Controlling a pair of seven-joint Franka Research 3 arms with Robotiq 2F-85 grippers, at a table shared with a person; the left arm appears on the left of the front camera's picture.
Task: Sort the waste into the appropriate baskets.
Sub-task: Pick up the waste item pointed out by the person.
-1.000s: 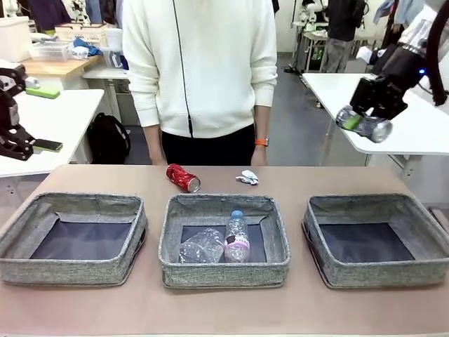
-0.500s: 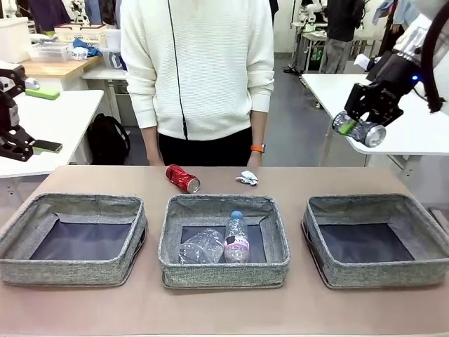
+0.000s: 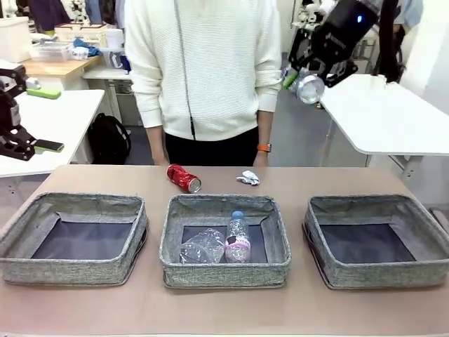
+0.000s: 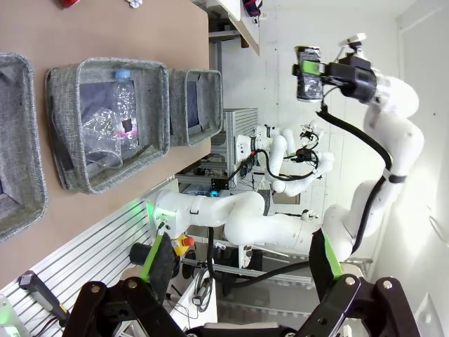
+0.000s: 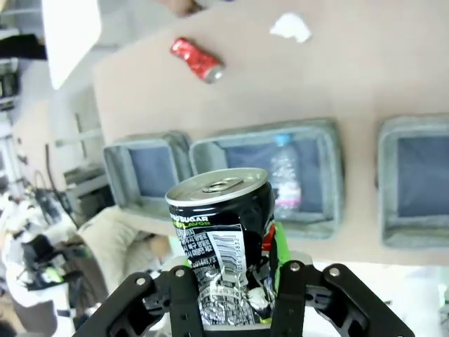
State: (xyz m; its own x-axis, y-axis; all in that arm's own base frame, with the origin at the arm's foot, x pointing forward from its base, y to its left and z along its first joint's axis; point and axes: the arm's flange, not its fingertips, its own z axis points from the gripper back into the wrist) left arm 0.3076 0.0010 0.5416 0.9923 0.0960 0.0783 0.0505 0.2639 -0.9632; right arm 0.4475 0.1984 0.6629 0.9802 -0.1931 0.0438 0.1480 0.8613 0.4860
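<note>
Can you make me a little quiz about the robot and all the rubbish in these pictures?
1. True or false: the red can lies on the table, outside all the baskets.
2. What is the right claw holding up in the air?
A. a bottle
B. a dark can
C. a paper wad
3. How many bottles lie in the middle basket?

Key: 1 true; 2 B; 3 two.
</note>
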